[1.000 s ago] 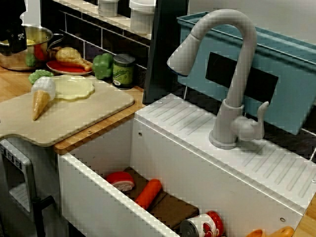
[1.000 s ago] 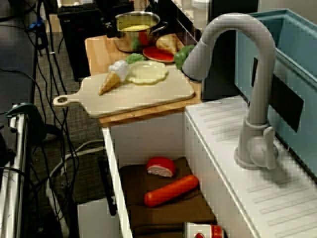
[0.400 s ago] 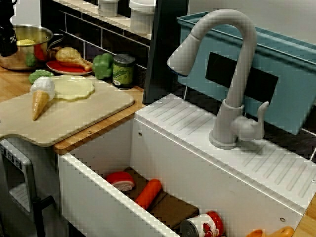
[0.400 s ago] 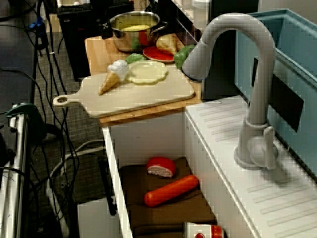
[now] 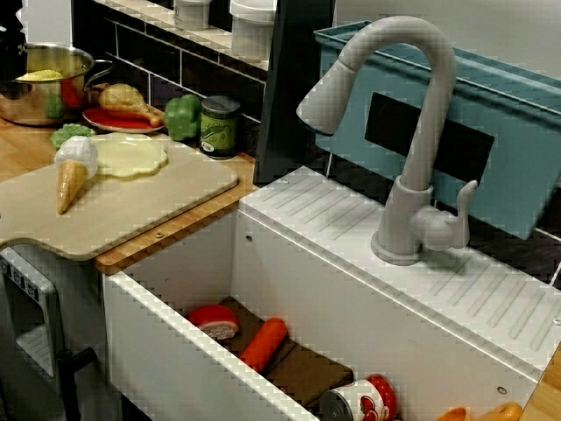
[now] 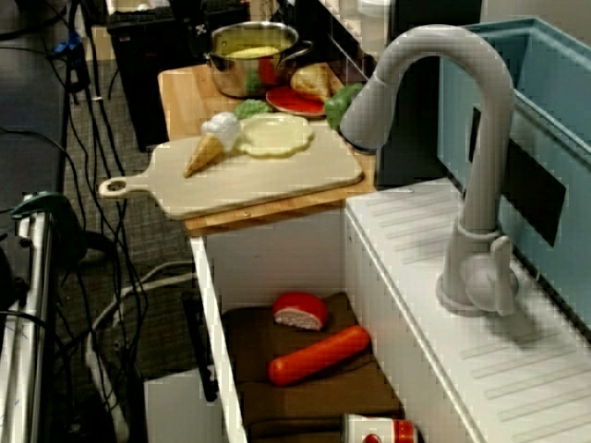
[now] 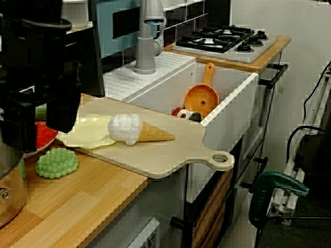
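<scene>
In the view from the counter end, my black gripper [image 7: 41,103] fills the left edge, hanging over the steel pot [image 7: 8,186]; its fingers are not distinguishable and nothing shows in them. In the view over the sink, the gripper [image 6: 196,23] is a dark shape just behind the pot [image 6: 251,60]. The pot [image 5: 44,83] holds yellow toy food. An ice cream cone [image 7: 137,130] lies on the wooden cutting board [image 7: 170,155] next to a pale pie crust [image 7: 88,132].
A green lettuce piece [image 7: 57,163] lies by the pot. A red plate with a drumstick [image 5: 123,103], a green pepper [image 5: 182,117] and a can [image 5: 219,125] line the back wall. The sink [image 5: 175,351] holds a sausage [image 5: 263,344], a red-and-white piece [image 5: 213,322] and a can [image 5: 359,402] under the faucet [image 5: 412,132].
The black gripper above the pot has drawn back toward the left and almost left the sink-side view. Nothing on the board or in the sink has moved.
</scene>
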`<state>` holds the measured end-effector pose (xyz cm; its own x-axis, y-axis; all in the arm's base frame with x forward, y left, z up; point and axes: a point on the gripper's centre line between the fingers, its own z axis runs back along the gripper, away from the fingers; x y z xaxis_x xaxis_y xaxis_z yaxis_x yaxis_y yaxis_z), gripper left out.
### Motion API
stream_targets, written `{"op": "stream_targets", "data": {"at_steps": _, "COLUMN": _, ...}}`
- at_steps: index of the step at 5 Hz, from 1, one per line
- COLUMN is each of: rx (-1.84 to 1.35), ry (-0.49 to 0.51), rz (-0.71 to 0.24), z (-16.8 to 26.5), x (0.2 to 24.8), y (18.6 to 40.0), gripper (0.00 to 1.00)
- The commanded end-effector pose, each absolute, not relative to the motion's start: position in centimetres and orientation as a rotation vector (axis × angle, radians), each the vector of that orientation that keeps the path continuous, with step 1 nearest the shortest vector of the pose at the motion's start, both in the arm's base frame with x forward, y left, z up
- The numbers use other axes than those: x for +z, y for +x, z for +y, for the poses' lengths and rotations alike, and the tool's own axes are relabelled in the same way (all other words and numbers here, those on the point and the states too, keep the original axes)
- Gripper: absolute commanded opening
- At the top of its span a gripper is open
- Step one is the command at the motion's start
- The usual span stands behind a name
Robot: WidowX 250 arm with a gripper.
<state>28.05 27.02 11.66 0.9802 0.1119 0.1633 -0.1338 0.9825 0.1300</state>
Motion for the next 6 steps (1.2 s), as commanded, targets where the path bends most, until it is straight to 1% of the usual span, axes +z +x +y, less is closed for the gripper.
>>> {"op": "stream_targets", "data": {"at_steps": 1, "rx": 0.103, "ry": 0.17, "rz": -0.205, "z": 29.3, "x": 14.5, "y": 28.4, "gripper": 1.0}}
{"op": "stream_targets", "data": {"at_steps": 2, "rx": 0.071, "ry": 0.185, "rz": -0.223, "z": 29.6, "x": 14.6, "y": 29.3, "gripper": 1.0}}
{"op": "stream_targets", "data": {"at_steps": 4, "rx": 0.14, "ry": 0.208, "rz": -0.249, "z": 30.8, "x": 14.7, "y": 31.3, "gripper": 1.0}}
{"op": "stream_targets", "data": {"at_steps": 5, "rx": 0.151, "ry": 0.225, "rz": -0.273, "z": 30.5, "x": 14.1, "y": 30.9, "gripper": 1.0}}
{"op": "stream_targets", "data": {"at_steps": 6, "rx": 0.171, "ry": 0.234, "rz": -0.283, "z": 30.8, "x": 13.3, "y": 31.6, "gripper": 1.0}}
